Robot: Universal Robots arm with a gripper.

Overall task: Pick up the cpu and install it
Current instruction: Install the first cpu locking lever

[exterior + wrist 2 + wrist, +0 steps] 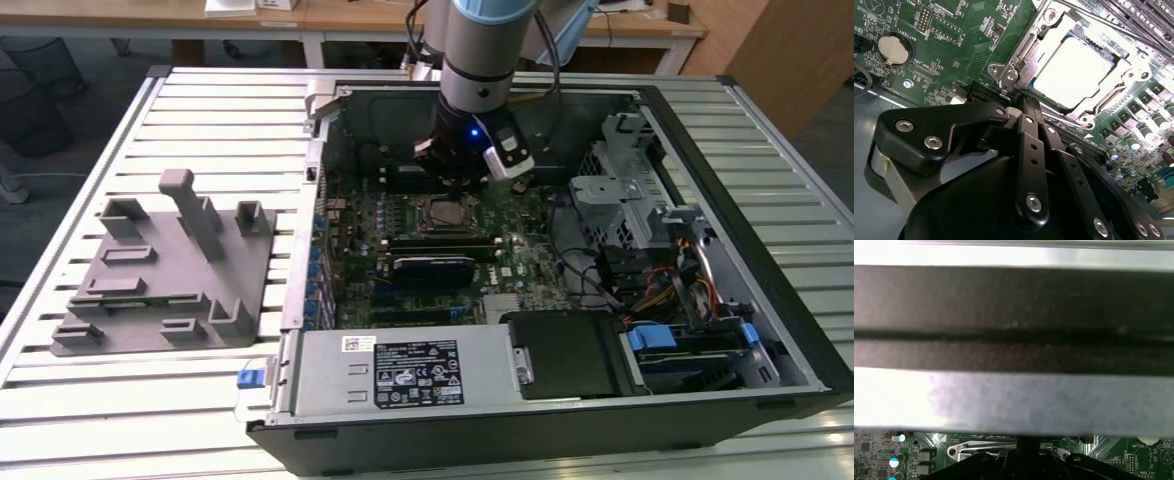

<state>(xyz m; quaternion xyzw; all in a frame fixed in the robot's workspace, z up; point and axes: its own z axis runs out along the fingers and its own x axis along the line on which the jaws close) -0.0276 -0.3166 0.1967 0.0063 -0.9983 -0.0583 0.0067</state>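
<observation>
The cpu (1074,70), a small square chip with a pale silver top, lies flat in the metal socket frame (1019,55) on the green motherboard (954,45). In the exterior view the cpu (441,212) sits in the middle of the board inside the open computer case (747,230). My gripper (451,178) hangs just behind the socket, low over the board. In the second wrist view the gripper (1018,96) has its black fingers meeting at the socket frame's corner, shut with nothing between them. The first wrist view shows two dark finger pads (1014,300) pressed together.
A large grey plastic tray with upright pegs (167,270) lies on the slatted table at the exterior view's left. Inside the case are a black module (434,268), the power supply (387,370), drive bays (627,200) and cables (654,290). A coin battery (893,49) sits near the gripper.
</observation>
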